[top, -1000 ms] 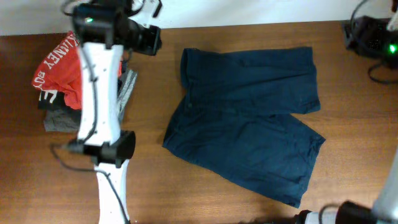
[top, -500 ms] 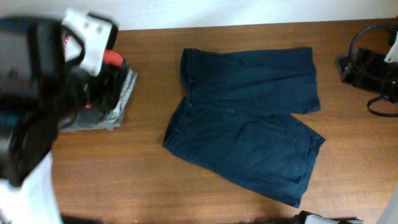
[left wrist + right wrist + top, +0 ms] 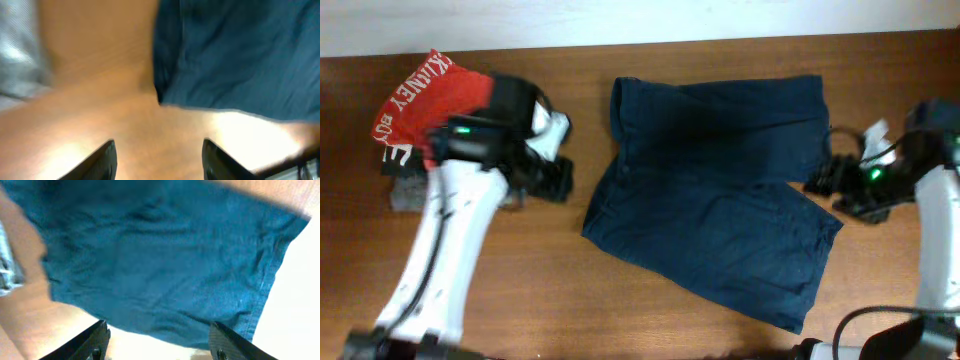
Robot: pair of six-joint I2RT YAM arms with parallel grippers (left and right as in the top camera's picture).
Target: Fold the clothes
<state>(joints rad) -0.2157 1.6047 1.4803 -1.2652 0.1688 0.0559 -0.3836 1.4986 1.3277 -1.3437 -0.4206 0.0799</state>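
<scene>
The navy shorts [image 3: 710, 190] lie spread flat in the middle of the wooden bench [image 3: 570, 290], waistband [image 3: 605, 170] toward the left arm and the two legs fanning out toward the right arm, the lower leg angled away from the upper one. The cloth looks soft, light and limp, a matte woven fabric with shallow wrinkles and stitched seams; it probably drapes and sags the moment it is lifted, and a single layer may slide over the smooth, glossy wood (a pinch that catches only the top layer would likely drag the rest unevenly). The firmer places to take hold appear to be the doubled edges: the waistband corners on the left and the leg hems [image 3: 823, 135] on the right, where the extra thickness should give the fingers something to bite. The left pincer [image 3: 159, 159] hangs over bare wood just beside the waistband edge, its jaws spread and nothing between them. The right pincer [image 3: 160, 345] sits near the leg hems, likewise spread and empty, with blue cloth filling the view beyond its fingertips. At the far left, well apart from the shorts, a red garment [image 3: 420, 95] with white lettering lies on top of a grey garment [image 3: 405, 197].
</scene>
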